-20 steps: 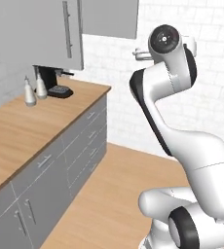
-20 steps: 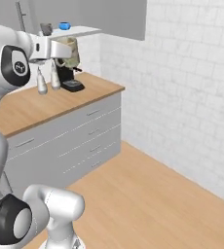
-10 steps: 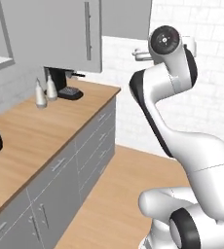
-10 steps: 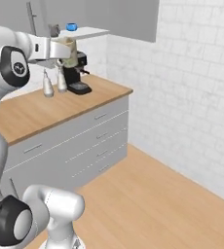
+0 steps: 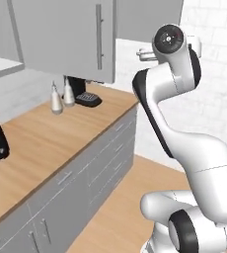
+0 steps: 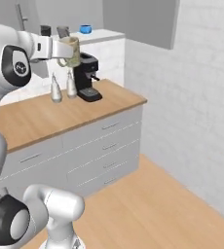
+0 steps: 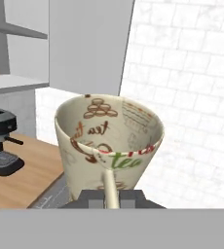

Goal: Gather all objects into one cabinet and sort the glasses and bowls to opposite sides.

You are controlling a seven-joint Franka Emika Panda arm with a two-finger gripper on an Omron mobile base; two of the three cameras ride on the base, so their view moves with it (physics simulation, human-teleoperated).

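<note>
Clearly the gripper has its jaws pinched tight on the beige cup's handle, carrying it upright toward the cabinet shelf.

The whole scene shifts as the base drives, bringing the cabinet and coffee machine closer beyond the claw.

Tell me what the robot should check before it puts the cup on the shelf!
1. Cup held tight: the gripper is shut on the patterned cup's handle. Ok.
2. Cup upright: its open rim faces up. Ok.
3. Cabinet open: the grey door is swung out, the white shelf shows. Ok.
4. Cup near shelf: it hangs below it, by the coffee machine. Not ok.
5. Shelf side free: blue bowl and two dark things sit there; room cannot tell.
</note>
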